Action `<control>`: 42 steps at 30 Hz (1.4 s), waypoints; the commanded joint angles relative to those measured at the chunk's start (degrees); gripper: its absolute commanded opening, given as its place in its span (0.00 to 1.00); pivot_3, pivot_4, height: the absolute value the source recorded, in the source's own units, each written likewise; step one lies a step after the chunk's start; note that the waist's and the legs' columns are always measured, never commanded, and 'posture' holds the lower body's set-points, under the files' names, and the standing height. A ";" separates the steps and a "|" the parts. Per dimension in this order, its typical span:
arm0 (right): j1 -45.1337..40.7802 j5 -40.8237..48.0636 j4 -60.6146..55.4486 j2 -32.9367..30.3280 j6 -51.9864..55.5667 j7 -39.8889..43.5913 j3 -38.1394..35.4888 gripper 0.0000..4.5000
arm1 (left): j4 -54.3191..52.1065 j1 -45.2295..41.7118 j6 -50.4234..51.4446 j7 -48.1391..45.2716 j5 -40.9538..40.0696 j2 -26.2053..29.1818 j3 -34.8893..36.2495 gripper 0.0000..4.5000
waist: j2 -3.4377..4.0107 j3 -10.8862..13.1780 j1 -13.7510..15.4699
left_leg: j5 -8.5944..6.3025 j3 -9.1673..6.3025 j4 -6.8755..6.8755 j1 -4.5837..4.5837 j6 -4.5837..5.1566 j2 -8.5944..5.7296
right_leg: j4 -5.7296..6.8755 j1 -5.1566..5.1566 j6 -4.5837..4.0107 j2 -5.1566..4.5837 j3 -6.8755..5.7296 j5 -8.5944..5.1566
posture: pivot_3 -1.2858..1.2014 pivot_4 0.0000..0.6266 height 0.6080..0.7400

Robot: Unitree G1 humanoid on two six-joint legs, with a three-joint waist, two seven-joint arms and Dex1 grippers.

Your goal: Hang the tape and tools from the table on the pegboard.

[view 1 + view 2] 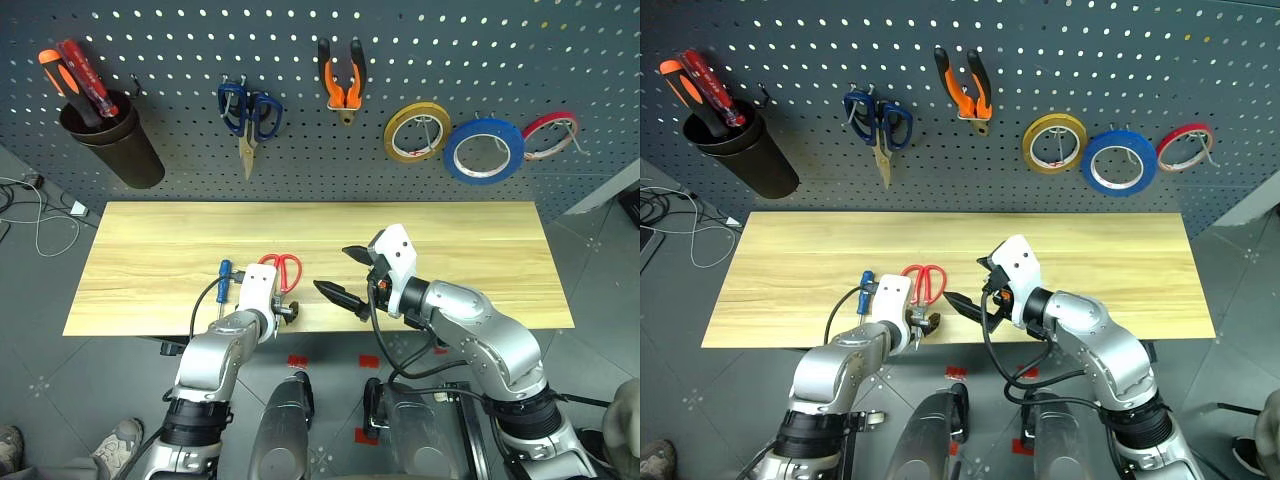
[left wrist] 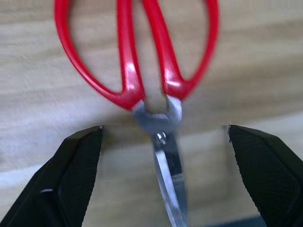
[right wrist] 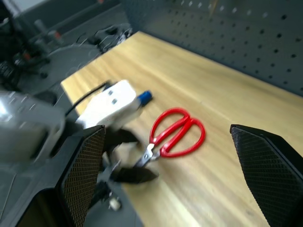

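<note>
My left jaws [image 2: 163,179] stood open astride the scissors [image 2: 142,61] on the tabletop [image 1: 450,250], blades toward me, handles away. Right jaws [image 1: 342,272] open, empty, farther off.

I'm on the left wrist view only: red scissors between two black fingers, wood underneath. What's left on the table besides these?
Observer: Beside the red-handled scissors lies just the blue-handled screwdriver, on their left by the left gripper.
Operator: Is the blue tape hung yet?
Observer: Yes, the blue tape hangs on the pegboard, between a yellow roll and a red roll.
Operator: And the pliers?
Observer: The pliers hang there too, right of the blue-handled scissors.
Operator: Where's the right gripper?
Observer: The right gripper is open over the table, to the right of your scissors, holding nothing.
</note>
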 commanded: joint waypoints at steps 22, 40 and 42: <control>-1.10 -5.21 -2.69 -18.39 -9.12 8.35 0.19 1.00 | -5.19 3.78 -8.37 -4.75 3.29 1.42 -1.00 0.07 | 0.14 -0.15 -0.16 | 0.03 0.04 0.07 -0.01 -0.05 -0.04 | -0.07 0.04 0.14 -0.03 0.04 0.06 | 0.50 0.52 1.00; -2.08 -13.30 -5.52 -9.35 -15.79 -4.54 -9.02 1.00 | -29.76 22.44 -43.89 -4.78 13.65 10.75 7.15 0.07 | 0.06 -0.15 -0.83 | -0.10 0.08 -0.08 -0.06 0.15 -0.02 | -0.16 -0.04 0.21 -0.04 0.07 0.00 | 0.51 0.49 1.00; -2.80 -12.77 -5.33 -8.03 -15.92 -4.89 -9.65 1.00 | -29.68 20.31 -44.40 -5.23 13.87 11.23 7.54 0.07 | 0.06 -0.15 -0.82 | -0.10 0.08 -0.03 -0.07 0.15 -0.02 | -0.15 -0.04 0.22 -0.03 0.06 0.01 | 0.51 0.49 1.00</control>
